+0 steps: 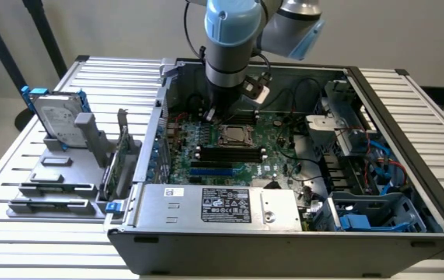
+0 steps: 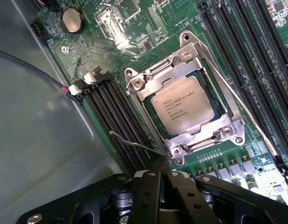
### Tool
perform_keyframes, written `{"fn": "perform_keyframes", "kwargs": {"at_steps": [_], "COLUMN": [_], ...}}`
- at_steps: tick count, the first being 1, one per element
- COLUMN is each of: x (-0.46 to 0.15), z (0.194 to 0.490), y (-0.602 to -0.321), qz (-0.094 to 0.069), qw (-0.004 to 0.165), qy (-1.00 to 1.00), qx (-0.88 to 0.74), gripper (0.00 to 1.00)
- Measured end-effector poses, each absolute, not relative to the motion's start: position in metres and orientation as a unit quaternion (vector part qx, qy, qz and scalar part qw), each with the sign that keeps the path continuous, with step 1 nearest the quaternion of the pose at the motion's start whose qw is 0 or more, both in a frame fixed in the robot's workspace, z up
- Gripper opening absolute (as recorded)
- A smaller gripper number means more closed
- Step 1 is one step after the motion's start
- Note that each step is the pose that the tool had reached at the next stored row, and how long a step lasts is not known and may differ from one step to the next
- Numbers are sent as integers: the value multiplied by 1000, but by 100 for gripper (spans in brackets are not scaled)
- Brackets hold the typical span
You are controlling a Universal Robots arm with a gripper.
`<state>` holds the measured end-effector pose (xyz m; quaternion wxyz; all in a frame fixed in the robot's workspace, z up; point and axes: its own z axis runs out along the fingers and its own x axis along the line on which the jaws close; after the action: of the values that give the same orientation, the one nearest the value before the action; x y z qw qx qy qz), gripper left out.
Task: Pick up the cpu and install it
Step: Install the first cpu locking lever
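cpu [image 2: 181,105] is sitting in the socket, silver lid up, with the metal load frame [image 2: 200,135] lying around its edges. placement looks done, so my read is we're at the tail of the install: securing the socket, not picking. gripper [image 2: 160,179] is clenched, fingers pressed together with nothing between them, so it carries nothing. its tip is just beside a socket corner, at the end of a thin wire lever [image 2: 134,144] that runs along the memory slots [image 2: 109,114]; can't tell whether it touches the wire or hovers over it. a second, longer lever [image 2: 242,108] lies slanted along the far side of the frame; can't tell if it's hooked under its catch. exterior view: arm comes straight down into the open pc case [image 1: 284,239], tool just behind the socket on the motherboard [image 1: 272,166]. hard drive [image 1: 56,119] stands in its holder outside the case on the exterior view's left, well apart, not involved. what a further move calls for, as I judge it: closed-finger push work rather than a grasp, with small controlled contact on a springy wire, tip kept off the chip lid and clear of the slots. risks: wire slipping off the fingertip, or frame not fully down on the chip
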<state>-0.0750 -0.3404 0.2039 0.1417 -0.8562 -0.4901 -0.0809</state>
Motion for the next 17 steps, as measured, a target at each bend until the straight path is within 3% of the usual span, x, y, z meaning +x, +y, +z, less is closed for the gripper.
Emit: {"fn": "perform_keyframes", "kwargs": {"at_steps": [17], "x": [-66], "z": [202], "y": [-336], "qz": [-77], "qw": [134], "qy": [-486], "qx": [-860], "gripper": [11]}}
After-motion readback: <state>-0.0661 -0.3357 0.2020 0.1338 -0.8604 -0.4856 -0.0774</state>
